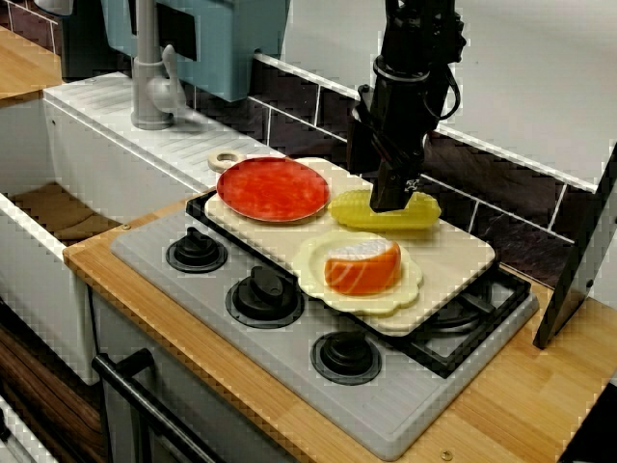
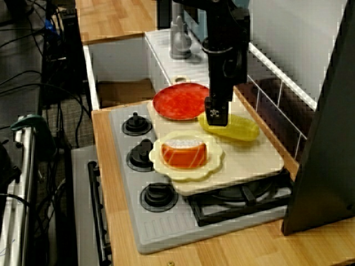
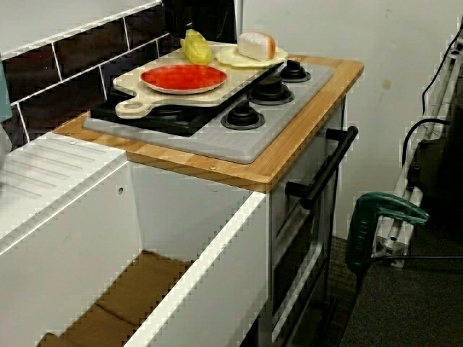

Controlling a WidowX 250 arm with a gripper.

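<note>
hand (image 1: 392,201) | down on yellow vegetable (image 1: 424,214) (atop cutting board (image 1: 453,258)) | grip: cannot tell

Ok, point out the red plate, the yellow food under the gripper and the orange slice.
red plate (image 1: 273,189): view from the stove's front, centre of its face.
yellow food (image 1: 427,213): same view, its bare right end.
orange slice (image 1: 362,275): same view, its orange front side.
</note>
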